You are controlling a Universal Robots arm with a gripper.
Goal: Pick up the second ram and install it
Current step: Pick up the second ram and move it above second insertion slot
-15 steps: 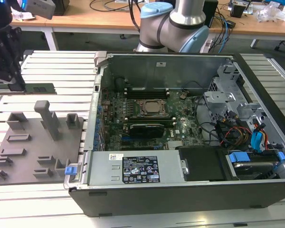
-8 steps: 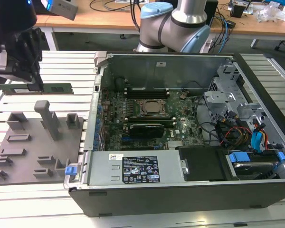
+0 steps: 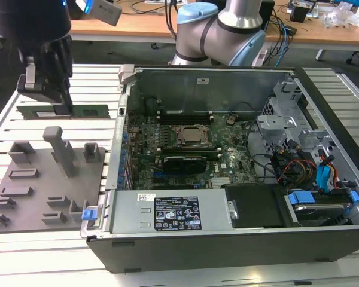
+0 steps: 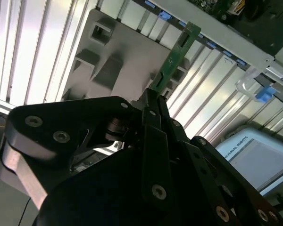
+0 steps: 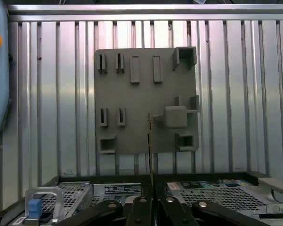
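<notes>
High above tray (image 3: 36, 206), gripper (image 3: 64, 105) around ram (image 3: 90, 111)

tray (image 3: 42, 179) as the anchor: case (image 3: 227, 248) sits just off its side on the exterior view's right; the second ram (image 3: 90, 111) hangs past its far edge, pinched in the gripper (image 3: 63, 104)

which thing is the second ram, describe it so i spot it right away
Find the open computer case, then look to the exterior view's left, where a grey tray of blocks lies on the slatted table. There the black end effector grips the second ram: a long, thin green board, unlike the grey blocks.
</notes>
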